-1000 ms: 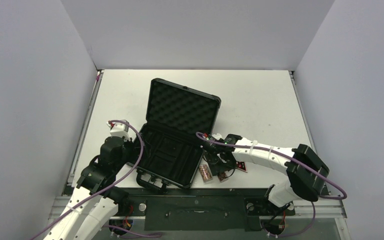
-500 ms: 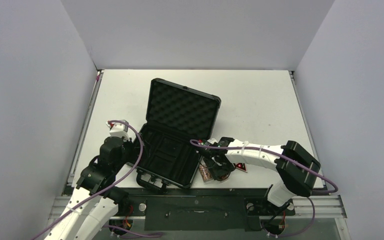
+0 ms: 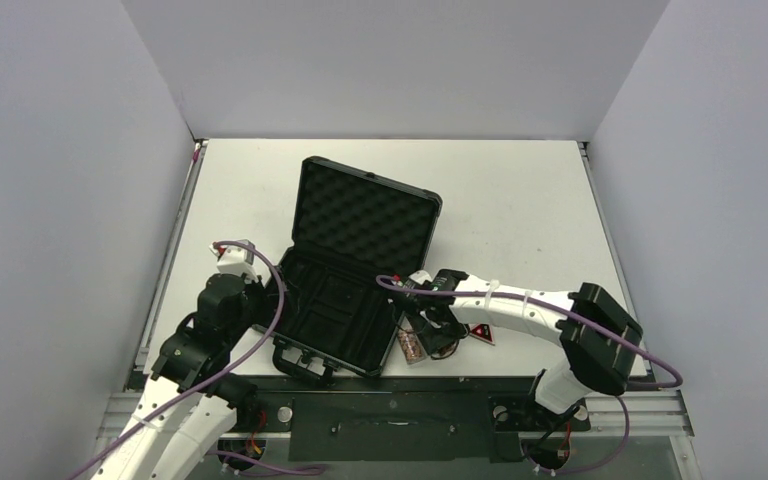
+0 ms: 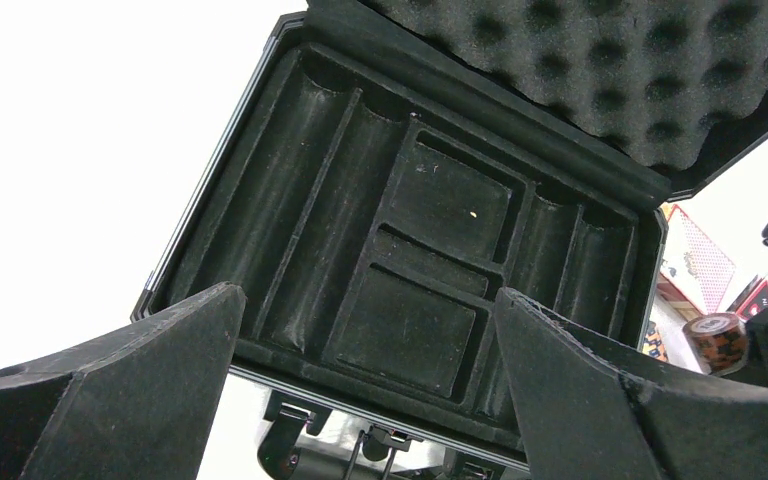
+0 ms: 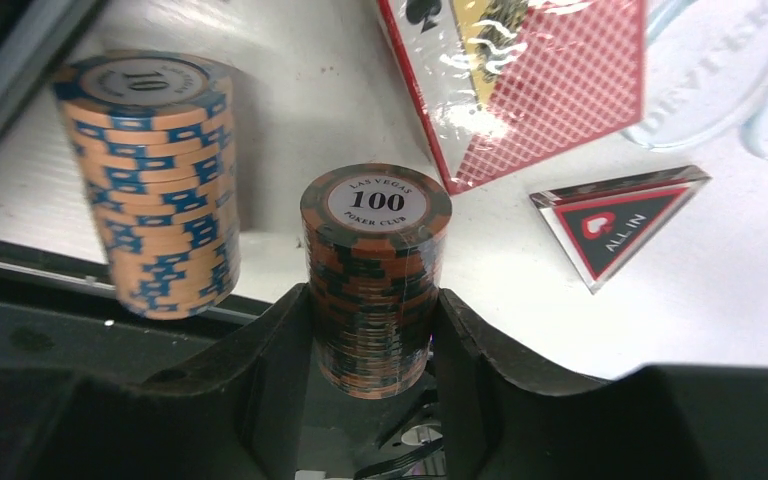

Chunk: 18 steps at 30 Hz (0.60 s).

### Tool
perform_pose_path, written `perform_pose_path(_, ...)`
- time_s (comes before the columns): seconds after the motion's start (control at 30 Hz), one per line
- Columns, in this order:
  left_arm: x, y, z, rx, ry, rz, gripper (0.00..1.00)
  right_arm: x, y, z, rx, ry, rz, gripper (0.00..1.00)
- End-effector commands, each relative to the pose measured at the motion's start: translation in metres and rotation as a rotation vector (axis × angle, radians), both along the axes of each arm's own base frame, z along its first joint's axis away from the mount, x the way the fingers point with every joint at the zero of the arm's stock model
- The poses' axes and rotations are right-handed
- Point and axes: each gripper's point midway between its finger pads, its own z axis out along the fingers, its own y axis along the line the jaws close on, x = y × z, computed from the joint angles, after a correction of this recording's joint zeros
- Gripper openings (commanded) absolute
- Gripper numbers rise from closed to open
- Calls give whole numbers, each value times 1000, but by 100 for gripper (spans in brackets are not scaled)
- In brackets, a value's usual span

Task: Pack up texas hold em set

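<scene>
The black case (image 3: 345, 305) lies open mid-table, its egg-crate foam lid (image 3: 365, 215) tilted back. Its compartment tray (image 4: 410, 250) holds nothing. My right gripper (image 5: 375, 300) is shut on a brown-black "100" chip roll (image 5: 375, 250), just right of the case's front corner (image 3: 438, 335). An orange-blue "10" chip roll (image 5: 155, 180) stands beside it to the left. The pink card box (image 5: 530, 80) and the red-black "ALL IN" triangle (image 5: 620, 220) lie just beyond. My left gripper (image 4: 365, 300) is open and empty, hovering at the case's left front edge (image 3: 250, 300).
Clear round discs (image 5: 720, 70) lie on the table right of the card box. The case's handle and latches (image 3: 305, 360) face the table's near edge. Grey walls enclose the white table (image 3: 520, 200) on three sides.
My right gripper has turned a little in place and now has the "100" chip roll between its fingers. The left arm has barely moved.
</scene>
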Motion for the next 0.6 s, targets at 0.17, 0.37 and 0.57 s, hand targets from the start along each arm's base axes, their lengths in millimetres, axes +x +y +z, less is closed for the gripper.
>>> perform_pose_path(0.17, 6, 2, 21, -21, -69, 15, 96, 31, 14, 88, 87, -199, -52, 0)
perform_pose_path(0.37, 6, 5, 24, -28, -101, 27, 96, 45, 39, 130, 196, -257, -105, 0)
perform_pose_path(0.57, 2, 2, 30, -43, -93, 12, 96, 53, 70, 153, 303, -273, -137, 0)
